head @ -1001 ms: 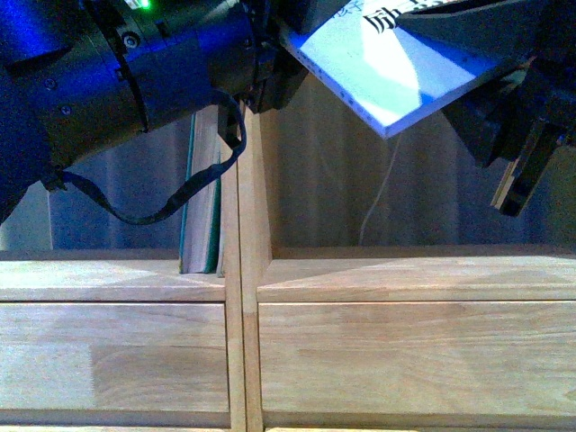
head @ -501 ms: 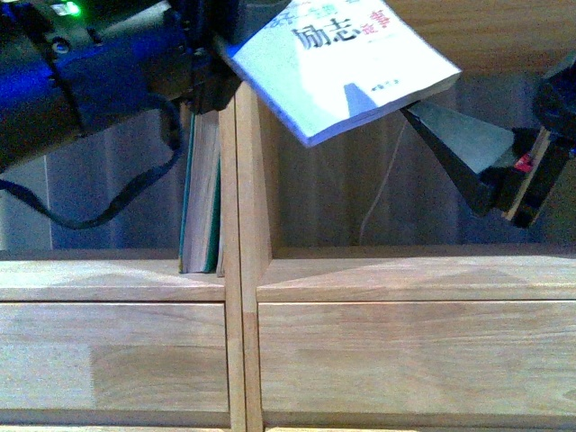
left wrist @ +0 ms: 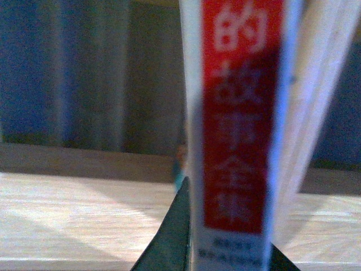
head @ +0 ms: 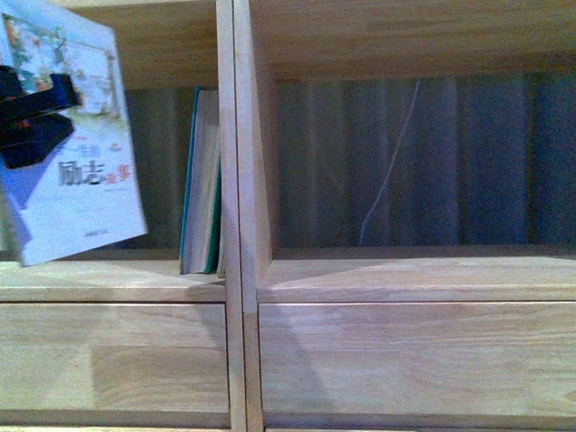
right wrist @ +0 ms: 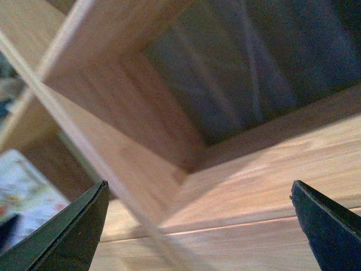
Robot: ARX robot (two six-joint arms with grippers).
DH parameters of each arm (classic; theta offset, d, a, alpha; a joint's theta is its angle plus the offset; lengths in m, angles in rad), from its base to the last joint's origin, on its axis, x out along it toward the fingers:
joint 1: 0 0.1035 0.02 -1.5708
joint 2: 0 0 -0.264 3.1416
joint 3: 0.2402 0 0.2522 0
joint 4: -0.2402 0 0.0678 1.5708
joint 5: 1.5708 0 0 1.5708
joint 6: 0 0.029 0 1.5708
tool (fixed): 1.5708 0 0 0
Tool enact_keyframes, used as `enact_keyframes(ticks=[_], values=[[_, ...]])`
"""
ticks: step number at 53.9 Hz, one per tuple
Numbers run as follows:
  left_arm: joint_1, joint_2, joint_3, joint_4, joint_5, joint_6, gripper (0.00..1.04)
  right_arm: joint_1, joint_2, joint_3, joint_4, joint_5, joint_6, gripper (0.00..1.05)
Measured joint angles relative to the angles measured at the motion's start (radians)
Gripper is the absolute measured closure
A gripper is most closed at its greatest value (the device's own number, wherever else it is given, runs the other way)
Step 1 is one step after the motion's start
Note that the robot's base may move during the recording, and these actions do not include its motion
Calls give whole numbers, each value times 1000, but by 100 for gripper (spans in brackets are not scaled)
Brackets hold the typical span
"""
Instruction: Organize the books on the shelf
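Note:
The white paperback (head: 72, 144) with its illustrated cover stands nearly upright, slightly tilted, at the far left in front of the shelf's left compartment. My left gripper (head: 34, 115) is shut on its outer edge. In the left wrist view the book's red spine (left wrist: 240, 113) fills the space between the dark fingers (left wrist: 172, 240). Teal-covered books (head: 202, 184) stand upright against the divider (head: 236, 180), to the right of the paperback. My right gripper (right wrist: 197, 189) is open and empty, facing the light-wood shelf (right wrist: 254, 169); it does not show in the front view.
The right compartment (head: 423, 279) has a wooden floor, with a grey curtain and a thin white cable (head: 389, 171) behind it. Plain drawer fronts (head: 405, 360) run below. A corner of the paperback (right wrist: 25, 195) shows in the right wrist view.
The left arm has carried the paperback from the top centre down to the far left and turned it upright. The right gripper has moved out of the front view.

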Motion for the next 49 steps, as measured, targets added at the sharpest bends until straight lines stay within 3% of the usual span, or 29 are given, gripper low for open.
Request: enact_keyframes(ticks=[11, 19, 49], values=[[72, 6, 22, -8, -41, 117, 98, -143, -59, -31, -58, 14, -321, 7], [89, 76, 117, 56, 18, 206, 98, -209, -120, -61, -49, 5, -410, 7], [43, 524, 572, 19, 97, 345, 98, -218, -174, -83, -47, 5, -460, 7]])
